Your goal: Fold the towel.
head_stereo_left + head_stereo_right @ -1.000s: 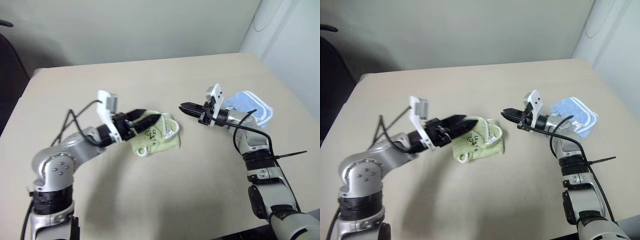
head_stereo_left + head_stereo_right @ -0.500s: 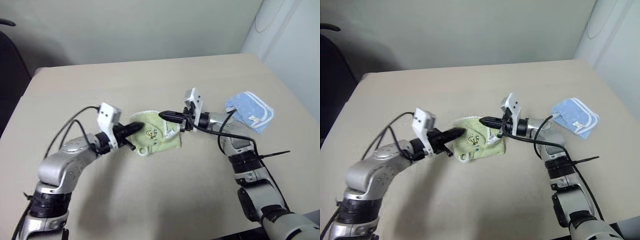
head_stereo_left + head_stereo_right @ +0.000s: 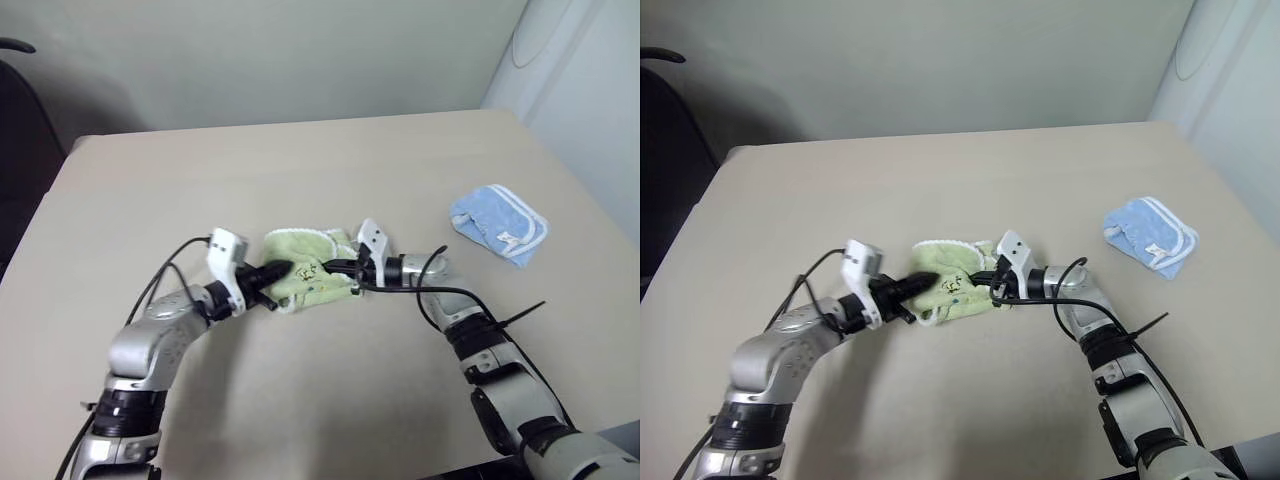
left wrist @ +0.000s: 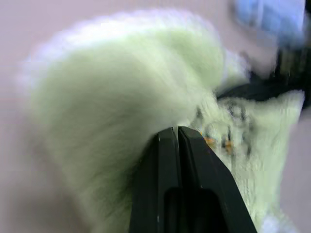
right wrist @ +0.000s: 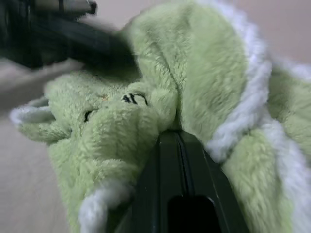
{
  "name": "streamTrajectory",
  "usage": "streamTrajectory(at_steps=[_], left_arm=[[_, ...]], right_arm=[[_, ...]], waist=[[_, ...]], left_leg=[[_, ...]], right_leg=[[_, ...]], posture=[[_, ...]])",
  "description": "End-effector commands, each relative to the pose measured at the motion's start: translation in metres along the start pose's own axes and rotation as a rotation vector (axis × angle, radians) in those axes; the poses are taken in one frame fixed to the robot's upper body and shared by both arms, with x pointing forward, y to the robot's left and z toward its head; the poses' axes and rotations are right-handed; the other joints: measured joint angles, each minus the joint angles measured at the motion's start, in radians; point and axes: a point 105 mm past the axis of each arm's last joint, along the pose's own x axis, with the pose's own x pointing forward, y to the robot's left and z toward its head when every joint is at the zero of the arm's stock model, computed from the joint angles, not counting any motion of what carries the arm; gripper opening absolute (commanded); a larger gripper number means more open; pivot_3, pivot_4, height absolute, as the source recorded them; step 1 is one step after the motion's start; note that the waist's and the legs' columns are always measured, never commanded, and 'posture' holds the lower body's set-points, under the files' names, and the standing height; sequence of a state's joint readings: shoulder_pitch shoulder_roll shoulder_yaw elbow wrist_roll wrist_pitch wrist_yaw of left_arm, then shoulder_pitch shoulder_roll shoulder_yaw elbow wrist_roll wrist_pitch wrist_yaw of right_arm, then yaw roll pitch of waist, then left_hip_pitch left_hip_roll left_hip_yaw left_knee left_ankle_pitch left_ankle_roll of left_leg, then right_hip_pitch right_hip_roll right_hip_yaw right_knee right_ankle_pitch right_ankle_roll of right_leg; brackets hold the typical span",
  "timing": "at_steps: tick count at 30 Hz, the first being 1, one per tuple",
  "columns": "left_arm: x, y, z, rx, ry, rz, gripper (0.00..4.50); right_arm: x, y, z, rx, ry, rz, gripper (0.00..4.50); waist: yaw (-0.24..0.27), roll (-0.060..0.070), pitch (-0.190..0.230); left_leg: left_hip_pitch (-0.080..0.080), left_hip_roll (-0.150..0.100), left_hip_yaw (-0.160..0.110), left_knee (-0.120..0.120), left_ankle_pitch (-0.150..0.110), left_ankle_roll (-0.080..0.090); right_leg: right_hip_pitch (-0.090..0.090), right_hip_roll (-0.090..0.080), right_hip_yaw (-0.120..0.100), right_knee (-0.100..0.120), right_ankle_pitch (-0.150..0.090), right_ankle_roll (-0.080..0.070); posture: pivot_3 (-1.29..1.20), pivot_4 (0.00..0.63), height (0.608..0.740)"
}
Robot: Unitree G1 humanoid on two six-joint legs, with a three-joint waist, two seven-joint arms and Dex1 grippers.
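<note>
The towel (image 3: 308, 270) is lying folded up on the table (image 3: 300, 170), a lime-green packet with white edging and a small dark printed mark facing up. It is sitting roughly in the middle of the tabletop, and both arms are meeting at it from opposite sides.

The left gripper (image 3: 283, 270) is reaching in from the towel's left side, its two black fingers pressed together with their tips buried in the fluffy cloth beside the printed mark. In the left wrist view the fingers (image 4: 167, 160) are standing side by side with no gap between them, the pile of the towel bulging up around their tips, so the gripper is shut against the cloth there.

The right gripper (image 3: 335, 268) is coming in from the towel's right side, pointing toward the left one. Its fingers (image 5: 170, 160) are likewise lying tight together, nosed into a fold just beside a band of white edging, pressing on the fabric. The two sets of fingertips are lying near each other across the middle of the towel.

Well apart from the towel, off to its right and a little farther back on the table, a smaller light blue cloth (image 3: 498, 222) with white trim is lying folded by itself.
</note>
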State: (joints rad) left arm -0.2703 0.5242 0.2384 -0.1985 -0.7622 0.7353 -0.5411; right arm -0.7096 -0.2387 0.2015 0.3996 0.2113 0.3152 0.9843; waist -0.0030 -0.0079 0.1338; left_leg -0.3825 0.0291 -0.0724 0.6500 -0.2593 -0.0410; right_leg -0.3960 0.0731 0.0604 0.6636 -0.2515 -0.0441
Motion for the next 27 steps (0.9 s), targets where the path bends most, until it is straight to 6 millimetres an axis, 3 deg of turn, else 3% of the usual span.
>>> streamTrajectory(at_steps=[1, 3, 4, 7, 11, 17, 24, 27], left_arm=[[-0.039, 0.005, 0.038, -0.032, -0.136, 0.064, 0.22], [-0.049, 0.007, 0.037, -0.061, -0.126, 0.089, 0.22], [-0.053, 0.010, 0.028, -0.098, -0.082, 0.108, 0.22], [-0.059, 0.015, 0.005, -0.222, 0.002, 0.129, 0.81], [-0.047, 0.009, -0.012, -0.364, 0.045, 0.073, 2.20], [-0.021, 0.007, -0.029, -0.444, 0.116, 0.046, 4.43], [0.006, -0.008, -0.058, -0.469, 0.263, -0.017, 4.47], [0.016, -0.014, -0.060, -0.480, 0.270, -0.042, 4.47]], right_arm=[[-0.031, -0.007, 0.055, -0.073, -0.160, -0.024, 0.00], [-0.038, -0.008, 0.064, -0.078, -0.180, -0.036, 0.00], [-0.043, -0.011, 0.071, -0.086, -0.196, -0.053, 0.00], [-0.052, -0.020, 0.083, -0.097, -0.220, -0.089, 0.00], [-0.054, -0.026, 0.084, -0.098, -0.218, -0.115, 0.00], [-0.052, -0.024, 0.080, -0.093, -0.217, -0.120, 0.00], [-0.056, -0.024, 0.074, -0.084, -0.220, -0.149, 0.00], [-0.058, -0.023, 0.072, -0.082, -0.218, -0.158, 0.00]], waist=[[-0.001, 0.000, 0.000], [-0.003, 0.000, 0.000], [-0.003, 0.000, 0.000], [-0.003, 0.000, 0.000], [0.002, 0.000, 0.000], [0.006, 0.000, 0.000], [0.012, 0.000, 0.000], [0.021, 0.000, 0.000]], left_leg=[[0.000, 0.000, 0.001, 0.000, 0.000, 0.000], [0.001, 0.000, 0.001, -0.001, 0.000, 0.000], [0.001, 0.000, 0.001, -0.001, 0.000, 0.000], [0.001, 0.000, 0.001, -0.001, 0.000, 0.000], [0.001, 0.000, 0.001, -0.001, 0.000, 0.000], [0.001, 0.000, 0.000, 0.003, 0.000, 0.000], [0.001, 0.000, 0.001, 0.003, 0.000, 0.000], [0.001, 0.000, 0.000, 0.005, 0.000, 0.000]], right_leg=[[0.000, 0.000, 0.000, 0.000, 0.000, 0.000], [0.000, 0.000, 0.000, -0.001, 0.000, 0.000], [0.001, 0.000, 0.000, -0.001, 0.000, 0.000], [0.001, 0.000, 0.001, -0.001, 0.000, 0.000], [0.000, 0.000, 0.001, 0.000, 0.000, 0.000], [0.001, 0.000, 0.001, 0.001, 0.000, 0.001], [0.001, 0.000, 0.001, 0.001, 0.000, 0.001], [0.002, 0.000, 0.001, 0.001, 0.001, 0.002]], posture=[[0.00, 0.150, 0.740], [0.00, 0.150, 0.740], [0.00, 0.150, 0.740], [0.00, 0.150, 0.740], [0.00, 0.150, 0.740], [0.00, 0.150, 0.740], [0.00, 0.150, 0.740], [0.00, 0.150, 0.740]])
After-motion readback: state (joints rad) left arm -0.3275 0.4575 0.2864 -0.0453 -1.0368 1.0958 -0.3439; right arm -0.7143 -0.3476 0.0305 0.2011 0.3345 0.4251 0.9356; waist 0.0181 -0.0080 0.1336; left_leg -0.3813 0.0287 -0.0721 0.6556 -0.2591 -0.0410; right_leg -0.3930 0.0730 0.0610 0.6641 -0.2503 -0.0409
